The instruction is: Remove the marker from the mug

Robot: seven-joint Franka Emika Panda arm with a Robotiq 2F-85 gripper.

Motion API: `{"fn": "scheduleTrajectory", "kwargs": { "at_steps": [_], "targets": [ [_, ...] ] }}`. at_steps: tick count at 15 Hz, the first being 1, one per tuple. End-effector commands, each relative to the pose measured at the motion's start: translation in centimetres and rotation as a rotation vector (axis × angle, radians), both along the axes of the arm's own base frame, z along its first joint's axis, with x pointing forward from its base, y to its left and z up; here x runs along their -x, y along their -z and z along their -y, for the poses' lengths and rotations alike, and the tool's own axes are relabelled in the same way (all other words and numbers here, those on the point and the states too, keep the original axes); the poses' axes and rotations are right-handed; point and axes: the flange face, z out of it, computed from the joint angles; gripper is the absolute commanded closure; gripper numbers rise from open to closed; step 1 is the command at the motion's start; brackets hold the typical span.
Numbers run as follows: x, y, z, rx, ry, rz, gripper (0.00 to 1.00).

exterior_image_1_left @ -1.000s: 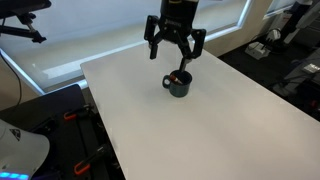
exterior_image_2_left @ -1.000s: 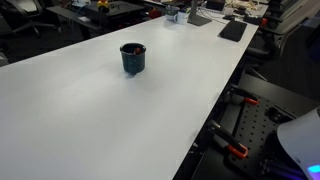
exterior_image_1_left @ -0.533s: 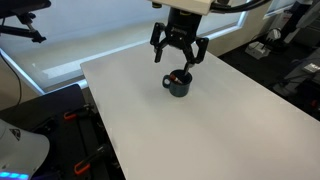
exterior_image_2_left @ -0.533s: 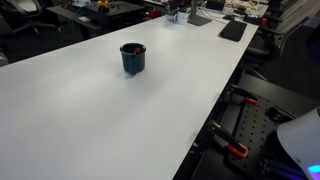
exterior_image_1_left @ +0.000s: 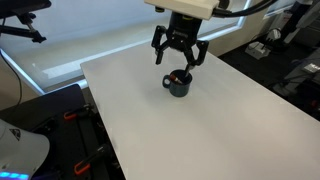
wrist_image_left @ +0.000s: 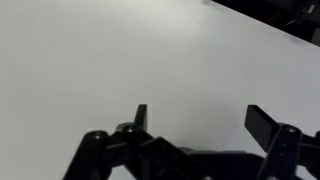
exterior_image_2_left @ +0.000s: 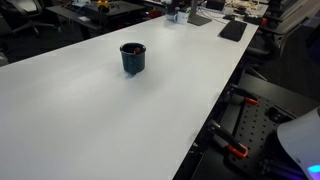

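My claw [exterior_image_1_left: 179, 57] hangs over the white table [exterior_image_1_left: 210, 135], jaws spread wide, nothing between them. Right below, well under my fingertips [exterior_image_1_left: 159, 58], there's the mug [exterior_image_1_left: 179, 85], dark and round, standing upright on the tabletop with its handle poking out to the side in an exterior view. And there's the marker [exterior_image_1_left: 177, 76], a reddish bit showing at the mug's mouth, sitting inside the cup. I'm above it, not touching the mug or the pen. From the other side, in an exterior view, the mug [exterior_image_2_left: 132, 58] stands alone toward the far part of the table [exterior_image_2_left: 110, 130], well in from the edges; my claw is out of that picture, and the marker shows there as a reddish bit at the mug's mouth. In the wrist view my claw [wrist_image_left: 198, 112] comes in from the bottom, both dark fingers [wrist_image_left: 266, 122] set far apart, with plain white table [wrist_image_left: 120, 50] past them. Jaws wide, hands empty, marker in the mug.
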Motion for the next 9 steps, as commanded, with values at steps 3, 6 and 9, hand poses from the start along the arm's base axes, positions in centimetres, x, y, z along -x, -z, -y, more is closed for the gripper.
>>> {"fn": "scheduleTrajectory", "kwargs": {
  "at_steps": [3, 6, 9],
  "targets": [
    [-3.8, 3.4, -3.0, 0.016, -0.125, -0.07, 0.0],
    [-5.3, 5.9, -5.4, 0.038, -0.217, -0.118, 0.0],
    [-4.8, 6.8, -5.7, 0.044, -0.209, -0.105, 0.0]
  ]
}}
